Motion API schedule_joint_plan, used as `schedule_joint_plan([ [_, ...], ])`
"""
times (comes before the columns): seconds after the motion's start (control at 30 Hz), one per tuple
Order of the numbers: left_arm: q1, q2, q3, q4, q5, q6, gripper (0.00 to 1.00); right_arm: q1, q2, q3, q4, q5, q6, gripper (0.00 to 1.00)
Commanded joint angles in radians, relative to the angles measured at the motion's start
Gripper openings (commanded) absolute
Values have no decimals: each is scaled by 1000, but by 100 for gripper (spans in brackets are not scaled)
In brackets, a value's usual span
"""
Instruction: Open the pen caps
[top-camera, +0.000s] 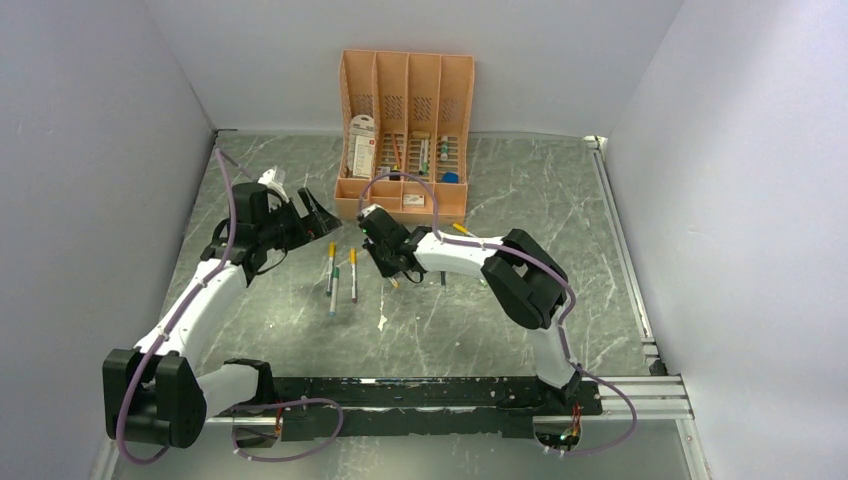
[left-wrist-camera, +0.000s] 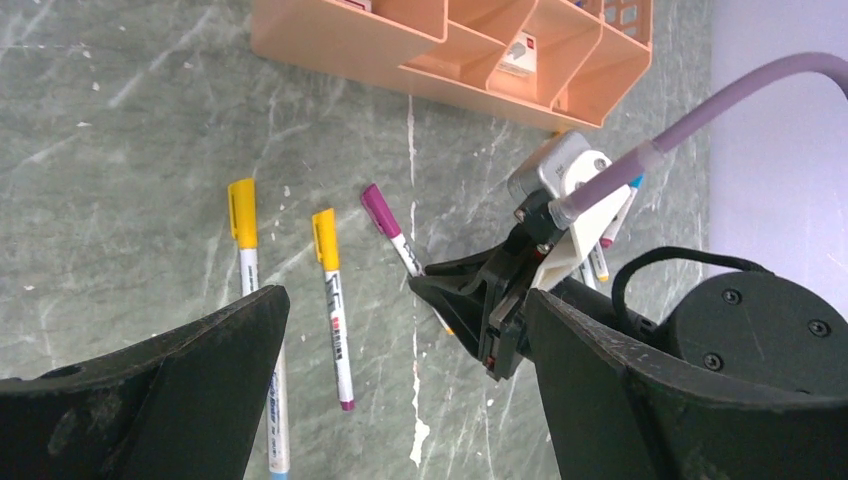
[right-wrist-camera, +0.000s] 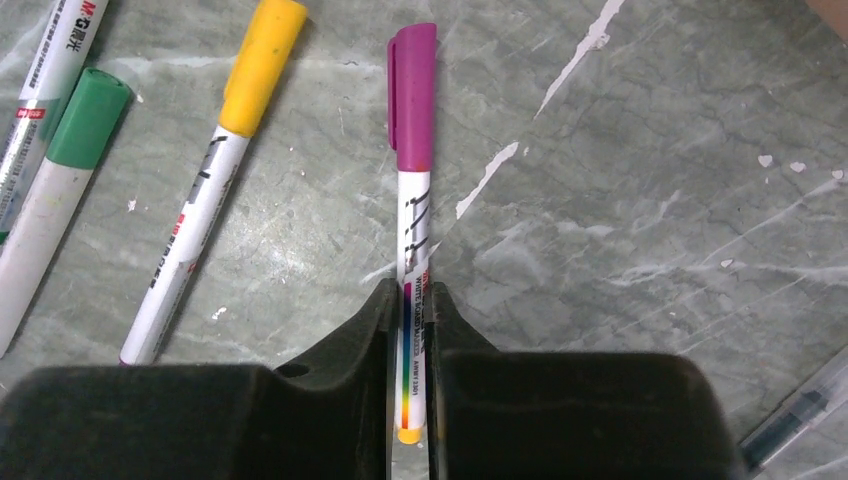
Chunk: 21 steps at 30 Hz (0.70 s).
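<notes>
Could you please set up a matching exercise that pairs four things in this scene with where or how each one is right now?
Things:
1. purple-capped pen
2. green-capped pen
3. left gripper
4. organiser

States:
A. open, holding nothing
B. stands at the back of the table
C. lies loose, untouched
D. barrel clamped in the right gripper

Pairs: 1-D, 2-C, 3-A, 4-B
</notes>
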Motion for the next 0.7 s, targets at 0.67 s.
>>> schedule_joint_plan([
  [0.67,-55,-76,-76,242,351,-292,99,-117,-567,-384,166,-456,229,0],
])
